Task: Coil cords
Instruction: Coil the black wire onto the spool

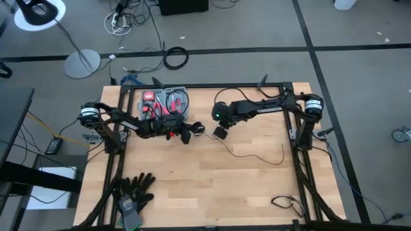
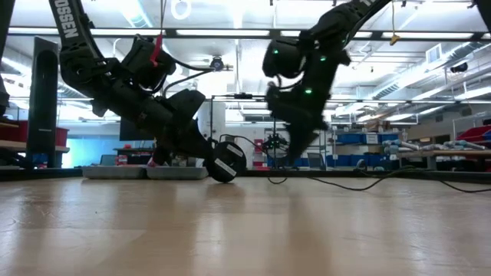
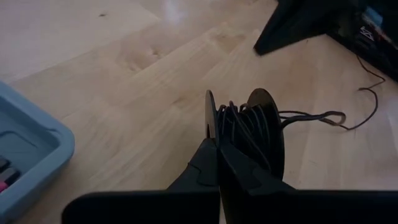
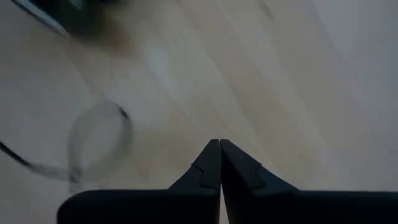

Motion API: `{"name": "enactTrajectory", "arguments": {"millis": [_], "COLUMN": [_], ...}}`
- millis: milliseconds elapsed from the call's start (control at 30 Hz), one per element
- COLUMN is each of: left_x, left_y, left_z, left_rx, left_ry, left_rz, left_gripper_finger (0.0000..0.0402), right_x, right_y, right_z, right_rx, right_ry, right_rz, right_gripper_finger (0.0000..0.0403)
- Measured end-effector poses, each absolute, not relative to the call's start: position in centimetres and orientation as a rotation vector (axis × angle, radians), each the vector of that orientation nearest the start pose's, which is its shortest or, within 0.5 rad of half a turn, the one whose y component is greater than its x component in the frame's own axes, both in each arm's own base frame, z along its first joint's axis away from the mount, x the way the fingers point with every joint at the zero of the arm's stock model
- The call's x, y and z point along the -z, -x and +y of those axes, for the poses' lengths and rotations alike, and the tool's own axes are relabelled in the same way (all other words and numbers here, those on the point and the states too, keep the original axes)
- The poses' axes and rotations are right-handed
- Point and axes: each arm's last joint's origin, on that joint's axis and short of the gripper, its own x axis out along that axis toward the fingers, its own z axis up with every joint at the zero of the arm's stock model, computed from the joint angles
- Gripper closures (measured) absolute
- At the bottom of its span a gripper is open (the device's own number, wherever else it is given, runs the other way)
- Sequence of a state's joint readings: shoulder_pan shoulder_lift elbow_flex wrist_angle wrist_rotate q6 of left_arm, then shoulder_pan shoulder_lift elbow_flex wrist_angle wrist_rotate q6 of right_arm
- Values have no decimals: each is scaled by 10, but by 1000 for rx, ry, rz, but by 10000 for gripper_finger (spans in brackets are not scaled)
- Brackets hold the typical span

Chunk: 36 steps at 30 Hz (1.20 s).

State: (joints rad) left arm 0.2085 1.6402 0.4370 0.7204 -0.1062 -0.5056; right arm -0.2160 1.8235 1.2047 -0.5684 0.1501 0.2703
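Note:
My left gripper is shut on a small round black spool with thin black cord wound between its two discs. In the low view the spool stands on edge just at the tabletop. A loose length of the cord trails from it over the wood toward the table's right edge, and a doubled loop lies beside the spool. My right gripper hangs shut just right of the spool, pointing steeply down, a little above the table. Nothing shows between its fingers; a blurred cord loop lies beside it. My left gripper pinches the spool at its near rim between its two fingers. The fingers come from the table's left, slanting down. The spool stands on edge, its discs upright. Whether its lower rim touches the table, I cannot tell.
A grey tray of red-handled tools sits at the far left, behind my left arm. Black gloves lie at the near left corner. A pair of glasses lies near the right front corner. Bare wood fills the middle.

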Motion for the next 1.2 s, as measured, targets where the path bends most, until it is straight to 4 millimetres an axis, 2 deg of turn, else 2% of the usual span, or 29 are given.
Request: {"name": "enactTrajectory", "arguments": {"millis": [133,300,467,600,733,933,1200], "left_x": [-115,-115,-115,-115,-115,-116,-116], "left_y": [-261,-261,-261,-261,-262,-262,-262], "left_z": [59,58,59,58,58,58,59], "left_rx": [-426,-426,-423,-420,-418,-418,-421], "left_ry": [516,516,517,517,517,520,520], "left_rz": [398,398,391,385,383,379,378], "left_gripper_finger": [402,402,402,402,402,402,402], "right_x": [-181,-179,-150,-125,-132,-143,-134], "right_y": [-322,-285,-254,-242,-250,-273,-299], "right_z": [-64,-36,-13,-4,-5,-6,-5], "right_rx": [572,542,459,376,321,311,272], "right_ry": [-241,-297,-469,-501,-506,-370,-304], "right_rz": [1152,921,562,436,354,320,370], "right_gripper_finger": [400,401,401,392,379,348,300]}}
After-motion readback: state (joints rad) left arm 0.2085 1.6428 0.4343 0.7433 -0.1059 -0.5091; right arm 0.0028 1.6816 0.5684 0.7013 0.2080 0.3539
